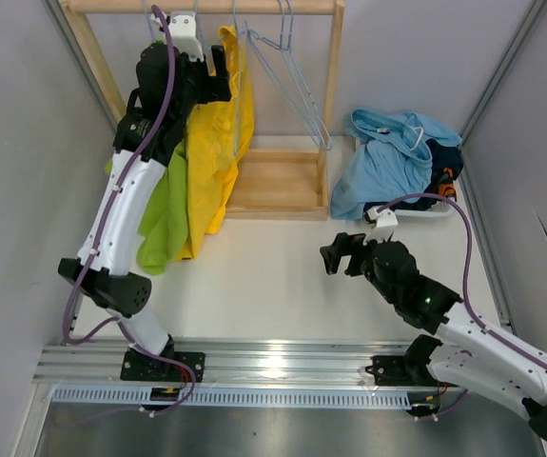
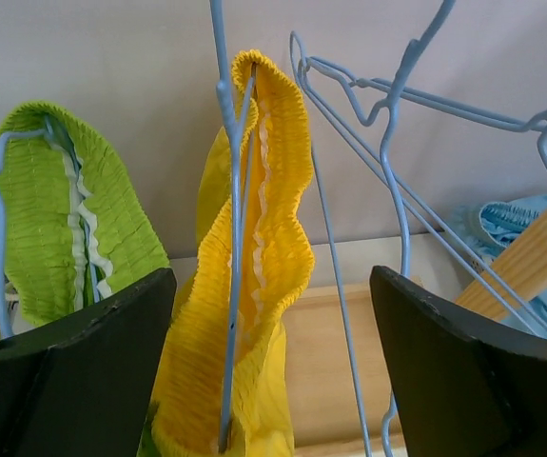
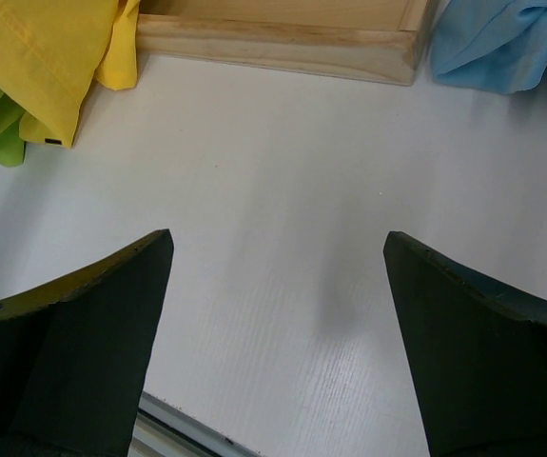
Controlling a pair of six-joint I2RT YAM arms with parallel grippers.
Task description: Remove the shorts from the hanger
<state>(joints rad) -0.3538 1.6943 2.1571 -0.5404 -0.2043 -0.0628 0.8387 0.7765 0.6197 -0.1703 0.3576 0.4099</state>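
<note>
Yellow shorts (image 1: 218, 133) hang on a blue wire hanger (image 2: 233, 190) from the wooden rack's rail (image 1: 202, 7); their waistband (image 2: 273, 200) shows in the left wrist view. Lime green shorts (image 1: 166, 214) hang to their left, waistband (image 2: 54, 209) on another hanger. My left gripper (image 1: 218, 69) is open, raised at the rail; the yellow waistband and its hanger lie between the jaws, untouched. Light blue shorts (image 1: 387, 157) lie piled at the right over navy and patterned ones (image 1: 444, 176). My right gripper (image 1: 335, 255) is open and empty, low over the table.
Empty blue wire hangers (image 1: 297, 76) hang from the rail right of the yellow shorts. The wooden rack's base tray (image 1: 278, 181) sits on the white table. A grey wall stands on each side. A metal rail (image 1: 273, 367) runs along the near edge.
</note>
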